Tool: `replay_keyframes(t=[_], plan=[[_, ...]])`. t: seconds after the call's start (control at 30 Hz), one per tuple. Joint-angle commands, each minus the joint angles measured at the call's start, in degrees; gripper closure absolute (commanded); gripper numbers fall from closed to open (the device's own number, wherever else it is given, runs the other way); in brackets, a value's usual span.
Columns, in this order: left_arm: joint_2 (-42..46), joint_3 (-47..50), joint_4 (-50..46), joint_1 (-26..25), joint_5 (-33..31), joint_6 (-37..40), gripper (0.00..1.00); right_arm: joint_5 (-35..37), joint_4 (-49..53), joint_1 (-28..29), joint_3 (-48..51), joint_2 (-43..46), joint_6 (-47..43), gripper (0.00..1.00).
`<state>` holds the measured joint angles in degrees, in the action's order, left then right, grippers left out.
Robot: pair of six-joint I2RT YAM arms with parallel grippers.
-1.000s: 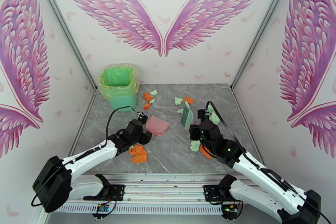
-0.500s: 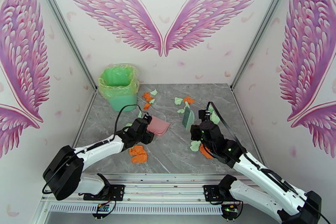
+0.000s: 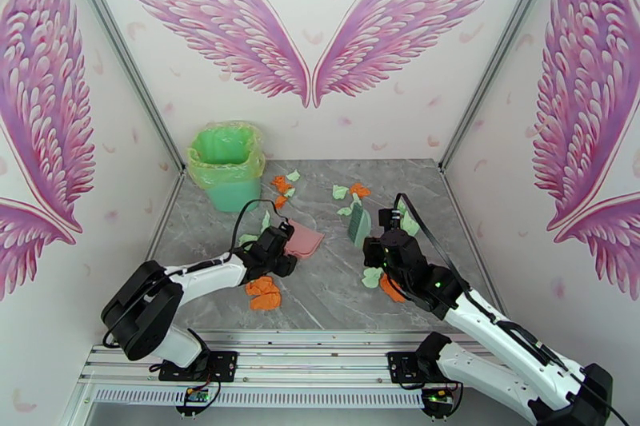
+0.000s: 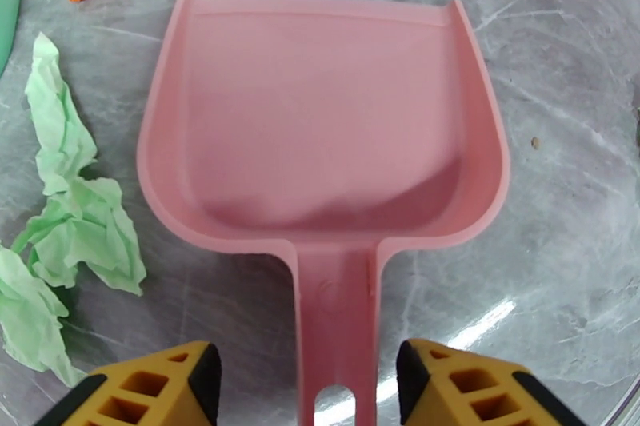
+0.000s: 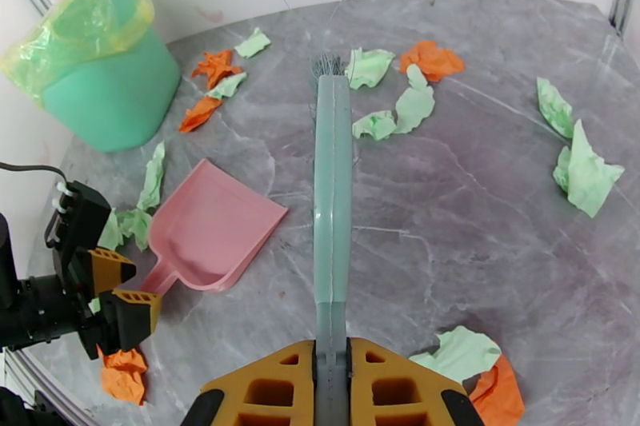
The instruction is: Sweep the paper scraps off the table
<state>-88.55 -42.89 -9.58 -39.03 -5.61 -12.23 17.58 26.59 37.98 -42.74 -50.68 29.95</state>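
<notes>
Here, spread left end effector [image 4: 308, 376] straddles bare dustpan handle [image 4: 336, 300] (right one [image 5: 332, 356] pinches brush [image 5: 332, 180]).

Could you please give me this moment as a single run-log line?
left pincer: open, astride dustpan handle | right pincer: shut on brush | paper scraps: scattered on table | dustpan: empty

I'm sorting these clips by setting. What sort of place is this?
Probably a staged robot test booth rather than a home: a marble-patterned table edged by aluminium rails, walls printed with pink wings, and paper scraps strewn about as if for a sweeping trial.
</notes>
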Motion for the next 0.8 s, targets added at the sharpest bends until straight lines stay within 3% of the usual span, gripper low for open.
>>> replay_keyframes(t=[0.0,0.53,0.77], plan=[[-1.0,-1.5,1.19,-0.09,0.42,0.01,0.38,-0.45,-0.68,-0.4,-0.15,0.16,0.06,1.0],[-3.2,-1.53,2.75,-0.26,-0.46,0.35,0.49,-1.46,-1.57,-0.71,-0.41,-0.85,0.14,1.0],[-3.47,-2.01,2.74,-0.27,-0.03,0.79,0.67,-1.83,-1.61,-0.88,-1.1,-1.26,0.14,1.0]])
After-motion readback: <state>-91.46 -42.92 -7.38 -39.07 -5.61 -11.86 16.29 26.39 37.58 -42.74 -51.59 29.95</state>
